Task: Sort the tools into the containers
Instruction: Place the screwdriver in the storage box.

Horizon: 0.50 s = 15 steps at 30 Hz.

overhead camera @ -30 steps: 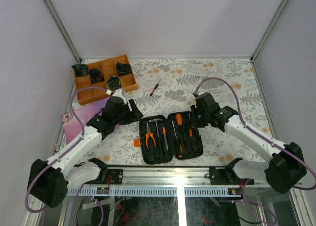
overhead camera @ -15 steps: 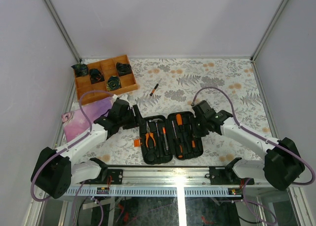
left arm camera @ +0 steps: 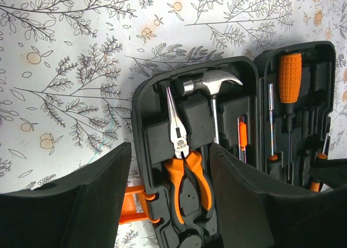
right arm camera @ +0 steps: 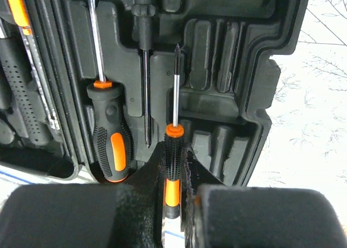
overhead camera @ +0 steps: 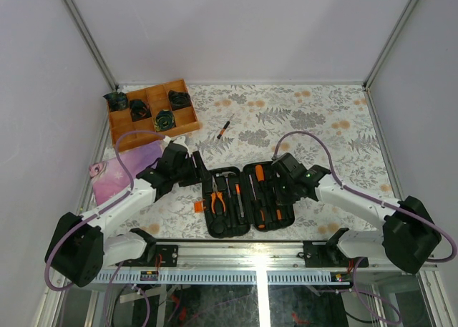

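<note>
The right claw is closed on one thin screwdriver, pinching its ribbed black-and-orange handle. The steel shaft points away from the claw, over the moulded slots of the open case. Just left of it a second screwdriver, with a thicker black-and-orange handle, lies in its slot, and one bare thin shaft lies between the two.

The left claw is open, its two black fingers spread either side of the case's left edge, gripping nothing. Between them lie one pair of orange-handled pliers, with a small stamp near the pivot that is too small to read. Beside the pliers are one steel-headed hammer and one thin orange-and-silver utility knife. The far half of the case holds one big orange-handled screwdriver. An orange tab sticks out from the case's left side.

From above, the single case lies flat and open near the front of the flower-patterned table, between the two arms. One small loose screwdriver lies on the table well behind it. At the back left, one wooden tray holds four dark items, and a pink cloth lies beside it.
</note>
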Each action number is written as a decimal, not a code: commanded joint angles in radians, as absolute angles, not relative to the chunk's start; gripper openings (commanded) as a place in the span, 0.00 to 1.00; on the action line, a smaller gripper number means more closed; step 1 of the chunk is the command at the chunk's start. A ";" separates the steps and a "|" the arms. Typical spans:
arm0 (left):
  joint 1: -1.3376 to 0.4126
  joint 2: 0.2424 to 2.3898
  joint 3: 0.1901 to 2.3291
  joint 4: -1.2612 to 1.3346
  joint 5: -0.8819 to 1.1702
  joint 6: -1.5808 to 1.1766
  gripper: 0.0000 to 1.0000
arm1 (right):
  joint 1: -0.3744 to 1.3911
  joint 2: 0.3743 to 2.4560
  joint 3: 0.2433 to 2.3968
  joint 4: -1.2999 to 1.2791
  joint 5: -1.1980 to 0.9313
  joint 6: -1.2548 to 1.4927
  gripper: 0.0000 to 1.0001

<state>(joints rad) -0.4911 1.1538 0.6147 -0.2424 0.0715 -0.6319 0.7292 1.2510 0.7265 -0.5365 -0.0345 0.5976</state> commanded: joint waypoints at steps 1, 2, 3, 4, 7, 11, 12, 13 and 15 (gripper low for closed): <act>-0.497 1.146 0.606 -0.199 0.080 -0.622 0.58 | 0.757 1.270 0.712 -0.514 0.025 0.614 0.00; -0.496 1.145 0.605 -0.200 0.079 -0.621 0.58 | 0.758 1.270 0.709 -0.509 0.034 0.615 0.00; -0.498 1.143 0.605 -0.201 0.079 -0.621 0.58 | 0.759 1.270 0.705 -0.502 0.039 0.616 0.00; -0.497 1.143 0.606 -0.202 0.080 -0.621 0.58 | 0.759 1.270 0.702 -0.494 0.040 0.617 0.00; -0.498 1.140 0.607 -0.202 0.080 -0.621 0.58 | 0.763 1.277 0.694 -0.478 0.044 0.616 0.00; -0.498 1.142 0.610 -0.206 0.069 -0.623 0.58 | 0.767 1.289 0.682 -0.460 0.051 0.618 0.01; -0.498 1.143 0.613 -0.209 0.067 -0.622 0.58 | 0.768 1.291 0.679 -0.455 0.053 0.620 0.02; -0.497 1.145 0.615 -0.211 0.063 -0.622 0.58 | 0.767 1.293 0.676 -0.449 0.056 0.622 0.02; -0.497 1.145 0.616 -0.212 0.064 -0.623 0.58 | 0.768 1.296 0.675 -0.442 0.057 0.623 0.05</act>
